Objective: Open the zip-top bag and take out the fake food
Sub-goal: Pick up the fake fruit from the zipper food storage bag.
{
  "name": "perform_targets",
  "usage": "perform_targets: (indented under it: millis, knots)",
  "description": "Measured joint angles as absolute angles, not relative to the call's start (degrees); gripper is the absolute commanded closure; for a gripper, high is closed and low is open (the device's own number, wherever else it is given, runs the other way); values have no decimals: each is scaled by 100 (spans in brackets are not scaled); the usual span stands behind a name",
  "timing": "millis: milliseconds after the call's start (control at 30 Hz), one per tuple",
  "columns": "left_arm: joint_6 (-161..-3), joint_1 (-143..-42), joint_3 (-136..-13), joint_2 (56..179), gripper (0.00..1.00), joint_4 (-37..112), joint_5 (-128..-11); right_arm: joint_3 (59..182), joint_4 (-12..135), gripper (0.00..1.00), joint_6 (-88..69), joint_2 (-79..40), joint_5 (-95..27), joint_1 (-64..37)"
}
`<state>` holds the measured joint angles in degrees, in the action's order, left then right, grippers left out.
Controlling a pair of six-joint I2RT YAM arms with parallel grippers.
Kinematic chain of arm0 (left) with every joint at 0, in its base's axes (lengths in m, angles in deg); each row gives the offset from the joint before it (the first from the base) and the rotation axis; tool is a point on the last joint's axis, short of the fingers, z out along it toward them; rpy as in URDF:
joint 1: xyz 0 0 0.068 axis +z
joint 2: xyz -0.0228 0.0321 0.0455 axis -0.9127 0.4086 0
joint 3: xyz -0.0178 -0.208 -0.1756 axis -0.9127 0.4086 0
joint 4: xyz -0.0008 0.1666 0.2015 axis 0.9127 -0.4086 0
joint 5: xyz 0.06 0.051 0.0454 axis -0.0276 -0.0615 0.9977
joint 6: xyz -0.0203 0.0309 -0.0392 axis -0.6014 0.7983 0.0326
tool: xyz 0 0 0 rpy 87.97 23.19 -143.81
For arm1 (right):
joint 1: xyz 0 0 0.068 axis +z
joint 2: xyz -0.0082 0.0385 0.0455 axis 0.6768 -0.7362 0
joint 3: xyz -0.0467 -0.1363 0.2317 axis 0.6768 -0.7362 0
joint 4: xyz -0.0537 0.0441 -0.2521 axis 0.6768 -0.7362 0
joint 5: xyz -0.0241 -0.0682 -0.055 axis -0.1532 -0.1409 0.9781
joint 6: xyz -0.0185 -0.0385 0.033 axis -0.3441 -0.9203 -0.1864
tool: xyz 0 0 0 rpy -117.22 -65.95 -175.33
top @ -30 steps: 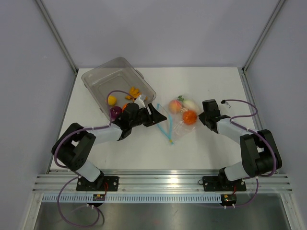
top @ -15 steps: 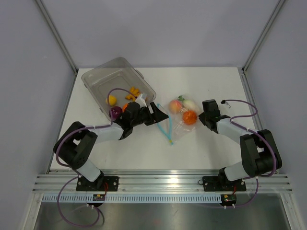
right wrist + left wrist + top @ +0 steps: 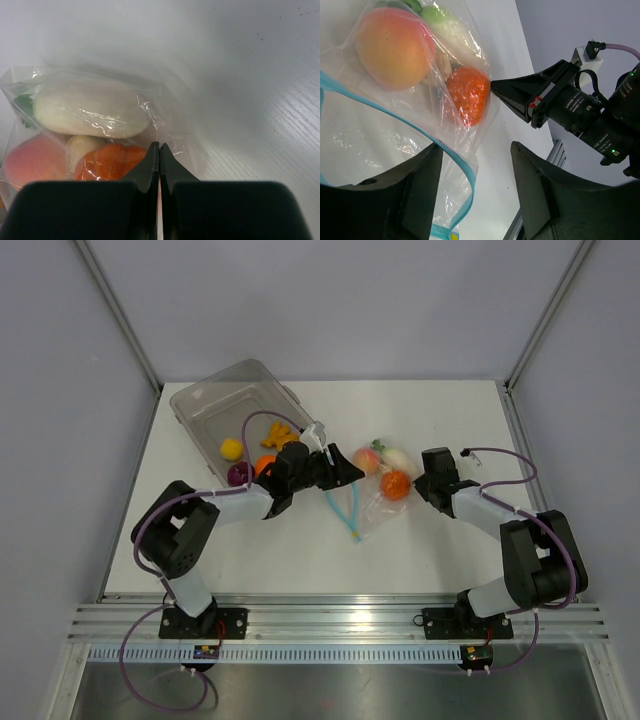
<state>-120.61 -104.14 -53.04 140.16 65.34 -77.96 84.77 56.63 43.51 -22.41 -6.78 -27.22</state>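
The zip-top bag (image 3: 372, 512) lies mid-table, its light-blue zip strip (image 3: 346, 510) gaping toward the left arm. Fake food sits inside it: a peach (image 3: 366, 462), a white vegetable (image 3: 397, 457) and an orange piece (image 3: 396, 484). My left gripper (image 3: 348, 475) is open at the bag's mouth. In the left wrist view the zip strip (image 3: 466, 172) curls between its fingers (image 3: 540, 190), with the peach (image 3: 395, 47) and the orange piece (image 3: 467, 95) just beyond. My right gripper (image 3: 159, 148) is shut on the bag's far corner, next to the orange piece (image 3: 112, 162).
A rigid clear tub (image 3: 212, 398) stands at the back left, holding a yellow piece (image 3: 231, 448), an orange piece (image 3: 276, 434) and a purple piece (image 3: 238, 473). Metal posts frame the table's back corners.
My left gripper has moved right, away from the tub and up to the bag's open mouth. The right gripper and the bag's corner have stayed put.
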Motion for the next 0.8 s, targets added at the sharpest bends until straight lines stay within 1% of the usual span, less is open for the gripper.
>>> perform_targets:
  millis: [100, 133, 267, 300, 567, 600, 633, 700, 800]
  knots:
    - [-12044, -10414, -5313, 14057, 57, 6489, -7823, 8477, 5663, 100, 4351, -2241, -678, -2719]
    - [-12037, -10414, -5313, 14086, 65, 6486, -7842, 8477, 5661, 100, 4351, -2241, -676, -2719]
    - [-12022, -10412, -5313, 14178, 78, 6458, -7969, 8477, 5661, 100, 4353, -2241, -672, -2722]
    - [-12015, -10414, -5313, 14193, 83, 6456, -8011, 8477, 5661, 100, 4353, -2241, -667, -2722]
    - [-12079, -10375, -5313, 14195, 89, 6611, -8363, 8495, 5549, 100, 4423, -2241, -556, -2722]
    - [-12118, -10364, -5310, 14195, 91, 6661, -8411, 8510, 5505, 100, 4445, -2241, -514, -2722]
    - [-12168, -10335, -5308, 14195, 95, 6718, -8483, 8523, 5466, 100, 4464, -2241, -466, -2722]
    - [-12280, -10279, -5293, 14195, 100, 6851, -8594, 8547, 5405, 100, 4517, -2241, -388, -2722]
    - [-12512, -10126, -5203, 14195, 100, 7153, -8784, 8554, 5313, 100, 4593, -2241, -300, -2722]
